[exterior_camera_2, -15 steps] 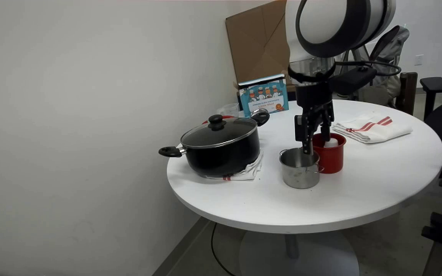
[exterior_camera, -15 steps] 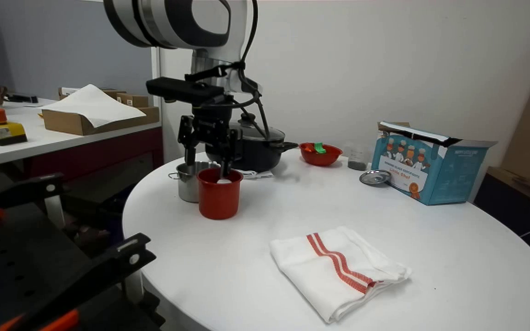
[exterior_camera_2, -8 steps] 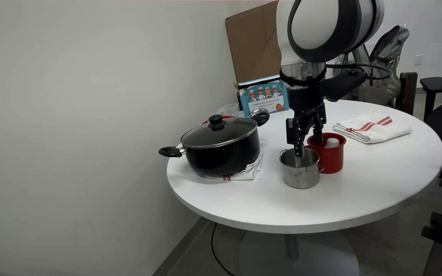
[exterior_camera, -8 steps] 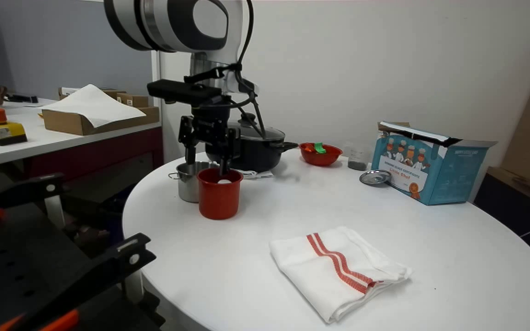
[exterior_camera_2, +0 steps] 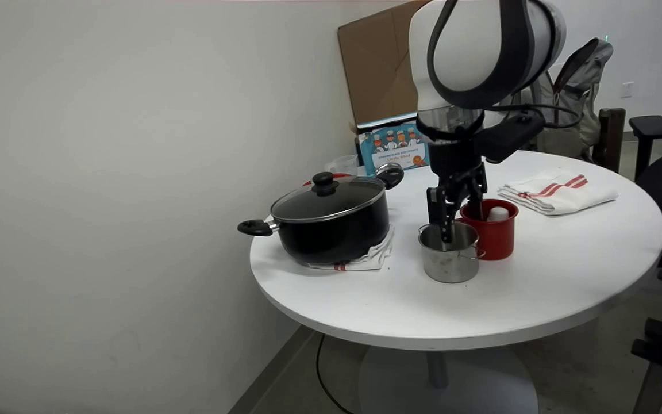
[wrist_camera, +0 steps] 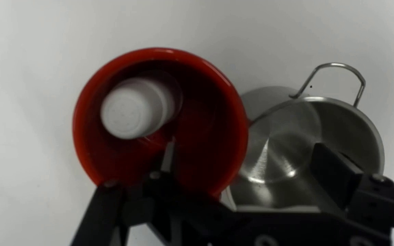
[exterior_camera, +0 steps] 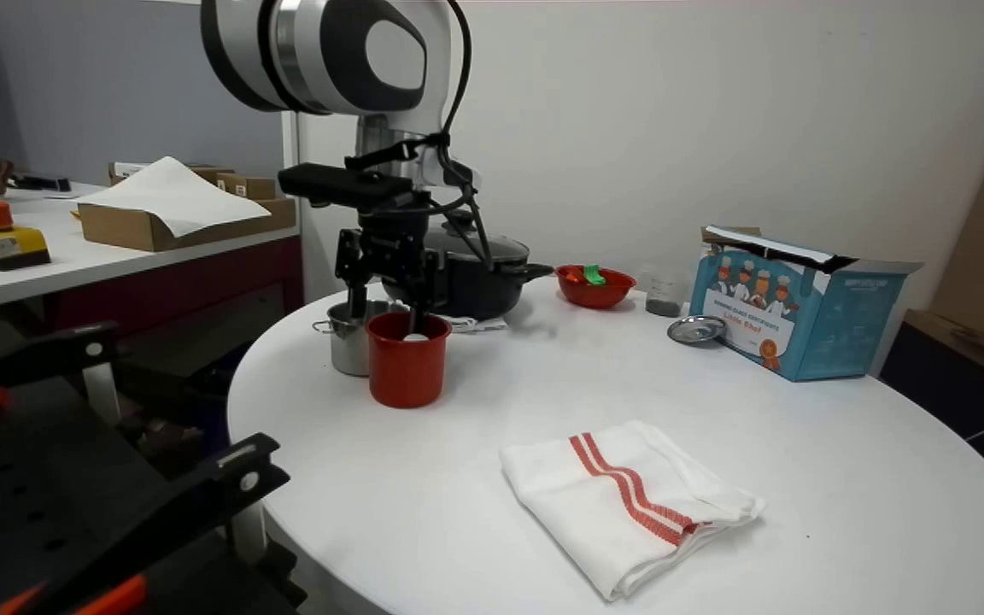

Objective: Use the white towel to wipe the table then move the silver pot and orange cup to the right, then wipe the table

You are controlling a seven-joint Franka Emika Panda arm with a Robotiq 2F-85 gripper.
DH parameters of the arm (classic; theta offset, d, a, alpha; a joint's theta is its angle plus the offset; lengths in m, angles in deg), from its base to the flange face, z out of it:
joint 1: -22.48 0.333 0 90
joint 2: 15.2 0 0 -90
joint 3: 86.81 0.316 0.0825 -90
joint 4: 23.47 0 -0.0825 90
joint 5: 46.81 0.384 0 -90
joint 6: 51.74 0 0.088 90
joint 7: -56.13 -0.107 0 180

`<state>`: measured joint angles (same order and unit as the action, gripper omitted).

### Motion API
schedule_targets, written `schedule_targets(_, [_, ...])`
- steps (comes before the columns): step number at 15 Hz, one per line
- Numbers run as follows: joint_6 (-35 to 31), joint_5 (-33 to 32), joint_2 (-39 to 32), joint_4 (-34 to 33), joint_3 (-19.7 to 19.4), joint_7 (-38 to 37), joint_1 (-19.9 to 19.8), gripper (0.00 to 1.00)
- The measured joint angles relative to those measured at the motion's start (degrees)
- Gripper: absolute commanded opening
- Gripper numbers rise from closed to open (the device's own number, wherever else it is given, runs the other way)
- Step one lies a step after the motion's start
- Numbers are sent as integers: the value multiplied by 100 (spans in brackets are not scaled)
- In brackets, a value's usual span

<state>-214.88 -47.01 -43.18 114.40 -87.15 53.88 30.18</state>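
The orange cup [exterior_camera: 407,371], red-orange, stands upright against the silver pot [exterior_camera_2: 449,265] on the round white table [exterior_camera_2: 423,313]. My gripper [wrist_camera: 244,147] points down over the pair with its jaws apart. One finger reaches into the cup and the other into the pot, so the touching walls lie between them. Neither finger appears to press on a wall. Black finger parts hide the near rims in the wrist view. The white towel [exterior_camera: 629,508], folded and red-striped, lies flat away from the gripper in both exterior views.
A white cup [wrist_camera: 128,111] sits inside the orange cup. Close by is a lidded black pot [exterior_camera_2: 331,230] on another striped cloth [exterior_camera_2: 368,260]. A red bowl [exterior_camera: 594,290], clear cup [exterior_camera: 665,295], metal lid [exterior_camera: 697,330] and blue box [exterior_camera: 799,312] stand along the wall.
The arm has shifted toward the silver pot's side and then come down, bringing the fingers lower into the cup and pot. Cup, pot and towel have stayed in place.
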Motion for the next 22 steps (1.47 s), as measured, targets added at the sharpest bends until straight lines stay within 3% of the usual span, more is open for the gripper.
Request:
schedule_targets(1, [0,-1,-40,-17,-12,-3,7,68])
schedule_targets(9, [0,-27,-206,-82,-111,-4,112,7])
schedule_targets(11, [0,-40,-205,-82,-132,-5,145,2])
schedule_targets(18, [65,-44,13,-64,-134,-21,129,7])
schedule_targets(22, [289,-27,335,-49,-51,29,-122,7])
